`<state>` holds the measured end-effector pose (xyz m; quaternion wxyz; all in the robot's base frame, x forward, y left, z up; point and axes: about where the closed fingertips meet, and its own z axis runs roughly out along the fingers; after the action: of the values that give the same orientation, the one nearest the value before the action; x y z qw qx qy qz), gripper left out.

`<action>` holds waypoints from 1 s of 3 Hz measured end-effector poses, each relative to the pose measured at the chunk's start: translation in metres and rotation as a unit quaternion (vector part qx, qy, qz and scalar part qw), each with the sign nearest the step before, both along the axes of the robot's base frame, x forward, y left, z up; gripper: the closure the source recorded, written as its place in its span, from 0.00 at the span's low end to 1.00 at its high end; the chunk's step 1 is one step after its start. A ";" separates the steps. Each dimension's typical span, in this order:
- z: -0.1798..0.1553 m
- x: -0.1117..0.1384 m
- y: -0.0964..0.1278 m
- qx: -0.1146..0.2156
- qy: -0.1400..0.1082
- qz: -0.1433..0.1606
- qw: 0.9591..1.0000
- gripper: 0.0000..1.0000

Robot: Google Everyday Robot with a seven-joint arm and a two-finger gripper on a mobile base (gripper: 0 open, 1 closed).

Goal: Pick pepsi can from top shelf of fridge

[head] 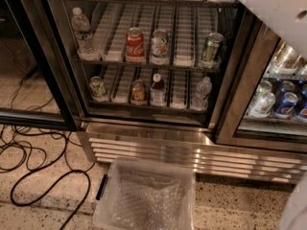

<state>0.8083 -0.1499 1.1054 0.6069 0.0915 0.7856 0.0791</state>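
Observation:
The fridge [158, 143] stands open in front of me, steel with a louvred base grille. Only the front edge of the top shelf [144, 1] shows at the upper border, with the bottoms of several containers on it. The pepsi can is out of view. The middle rack holds a water bottle [81, 30], a red Coca-Cola can [135, 44], a pale can [159, 45] and a green can [211, 47]. My white arm [273, 8] crosses the top right corner. The gripper is beyond the upper border, not in view.
A clear plastic bin [105, 210] lined with bubble wrap sits on the floor before the grille. Black cables [29, 162] loop on the floor at left. The open door's dark frame [48, 80] is at left. Blue and silver cans [287, 103] sit behind the right glass door.

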 end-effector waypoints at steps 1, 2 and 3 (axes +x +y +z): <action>0.013 -0.017 0.002 0.029 0.011 0.019 0.999 1.00; 0.027 -0.038 0.008 0.059 0.036 0.037 0.997 1.00; 0.027 -0.038 0.008 0.059 0.036 0.037 0.997 1.00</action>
<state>0.7699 -0.1417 1.1325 0.5683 0.1007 0.8037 0.1447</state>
